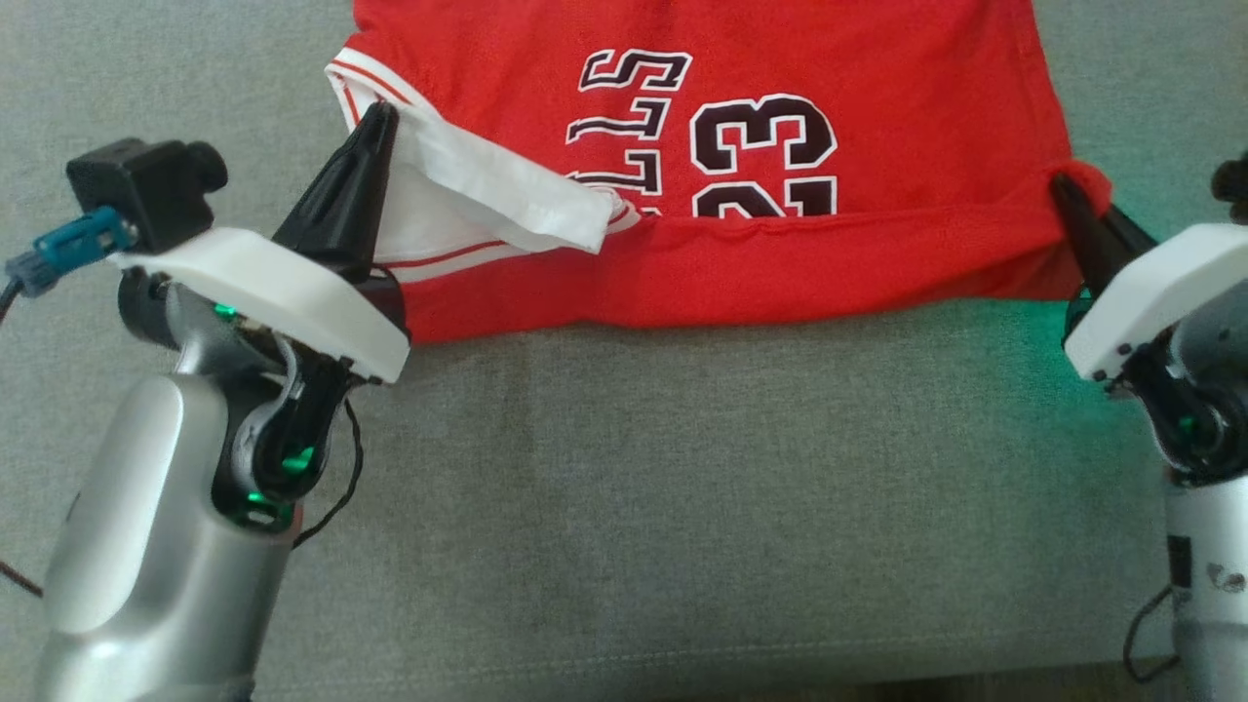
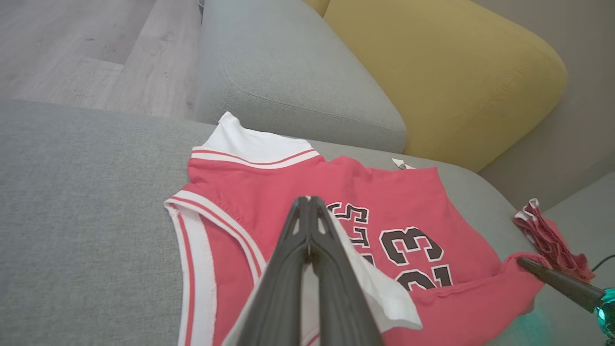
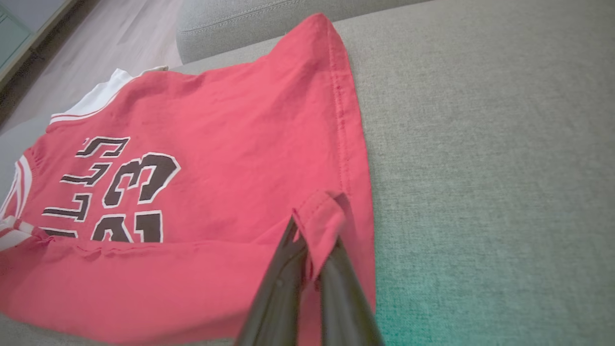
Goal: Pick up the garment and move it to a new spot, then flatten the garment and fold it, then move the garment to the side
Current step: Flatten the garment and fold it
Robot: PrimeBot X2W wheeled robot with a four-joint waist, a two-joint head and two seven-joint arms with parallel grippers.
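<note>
While limp across woven grey couch (image 1: 682,487), red jersey (image 1: 877,146)

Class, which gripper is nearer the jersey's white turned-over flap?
Left. The left gripper is shut on the jersey at the white flap; the right gripper holds the opposite red corner.

Left hand (image 2: 309,201) pinching red jersey (image 2: 269,182), grey sofa (image 2: 72,192)
</note>
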